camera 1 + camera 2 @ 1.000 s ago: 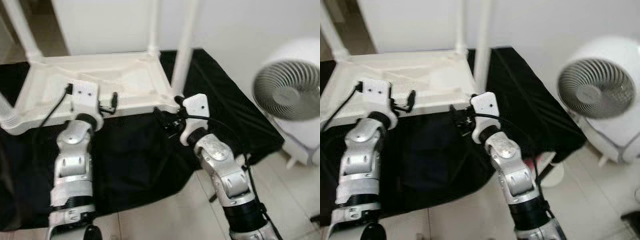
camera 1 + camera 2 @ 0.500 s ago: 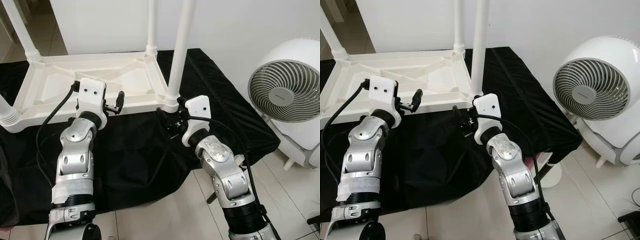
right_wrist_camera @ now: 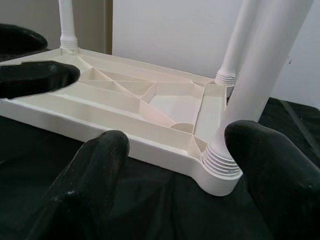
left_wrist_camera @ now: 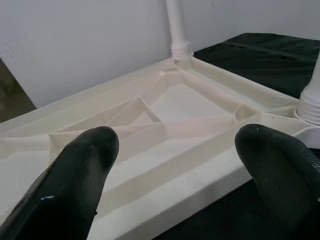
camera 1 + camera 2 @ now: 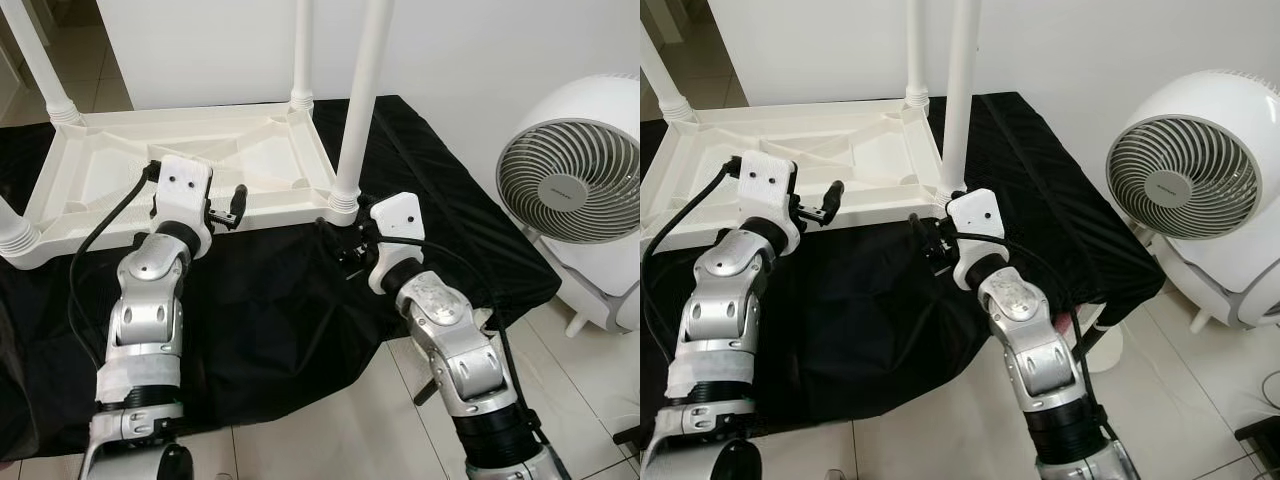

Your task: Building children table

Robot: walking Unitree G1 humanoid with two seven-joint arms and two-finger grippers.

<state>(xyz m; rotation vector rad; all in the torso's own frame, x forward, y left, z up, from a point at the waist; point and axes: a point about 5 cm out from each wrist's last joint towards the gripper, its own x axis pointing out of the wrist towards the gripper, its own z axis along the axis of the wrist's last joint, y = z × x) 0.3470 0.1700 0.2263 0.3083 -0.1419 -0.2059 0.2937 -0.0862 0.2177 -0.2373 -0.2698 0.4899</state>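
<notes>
White plastic children's table [image 5: 190,160] lies upside down on a black cloth [image 5: 280,300] over a low surface, ribbed underside facing up like a shallow tray, nothing inside its recesses. 4 legs screwed in at the corners and standing upright; near-right leg [image 5: 358,100] rises just above the right arm, far-right leg [image 5: 302,50] behind it, far-left leg [image 5: 38,65] at the back left, near-left leg stub [image 5: 12,228] at the picture's left edge. White round fan [image 5: 580,200] stands on the tiled floor [image 5: 330,430] to the right of the cloth.

Left gripper [image 5: 228,208] hovers at the table's near long edge, fingers [image 4: 75,180] spread wide, holding nothing; left wrist view looks across the underside ribs between them. Right gripper [image 5: 345,252] sits low over the cloth just beside the near-right corner, fingers [image 3: 90,185] wide apart, empty, aimed at the threaded base of the near-right leg [image 3: 220,160]; not touching it as far as can be told
</notes>
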